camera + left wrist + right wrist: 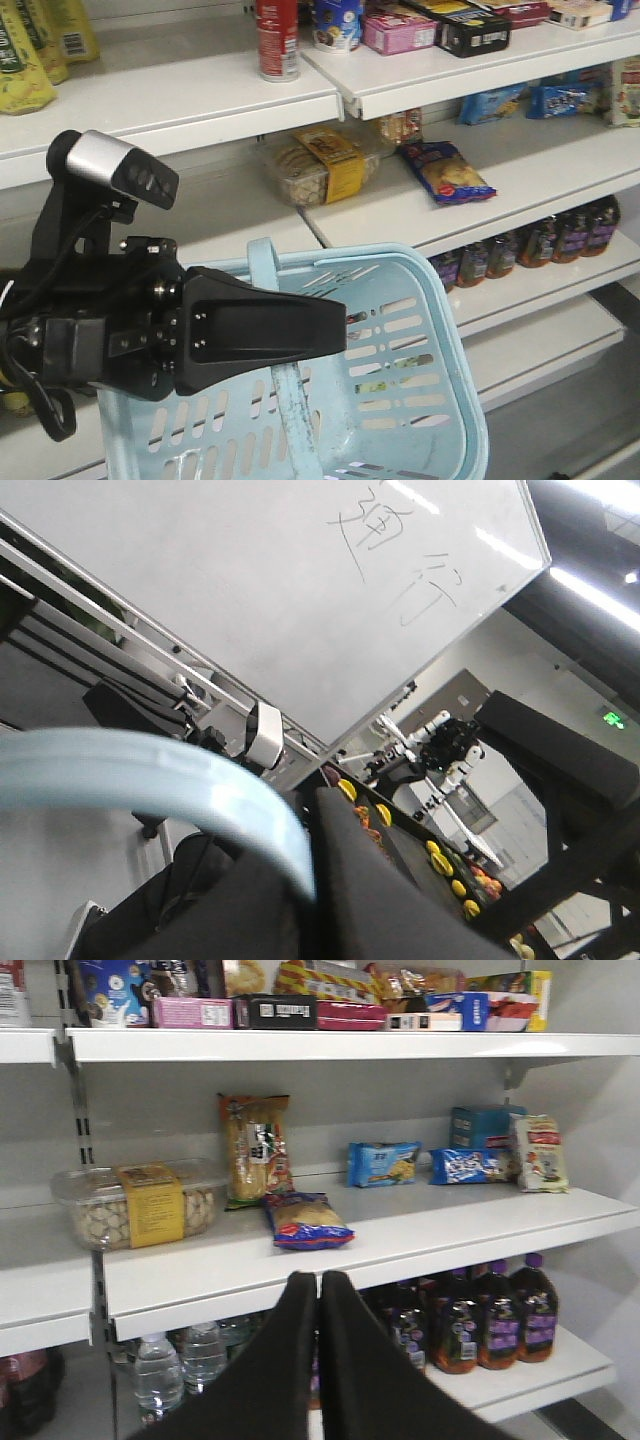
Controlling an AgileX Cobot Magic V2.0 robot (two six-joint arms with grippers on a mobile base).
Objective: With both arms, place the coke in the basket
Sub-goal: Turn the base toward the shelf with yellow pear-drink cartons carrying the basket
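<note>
A red coke can (277, 40) stands upright on the top shelf at the back. The pale blue basket (440, 330) hangs below it, in front of the shelves. My left gripper (335, 325) is shut on the basket's handle (262, 262). In the left wrist view the pale blue handle (150, 775) curves down between that gripper's (305, 840) black jaws. My right gripper (319, 1278) is shut with nothing in it and points at the edge of the middle shelf. It does not show in the front view. The inside of the basket is partly hidden by the left arm.
White shelves (500, 200) hold a clear box of biscuits (318, 165), a blue snack bag (447, 172) and boxed goods (400, 30). Dark bottles (490, 1325) and water bottles (160, 1370) fill the lower shelf. Yellow bags (25, 50) lie at the top left.
</note>
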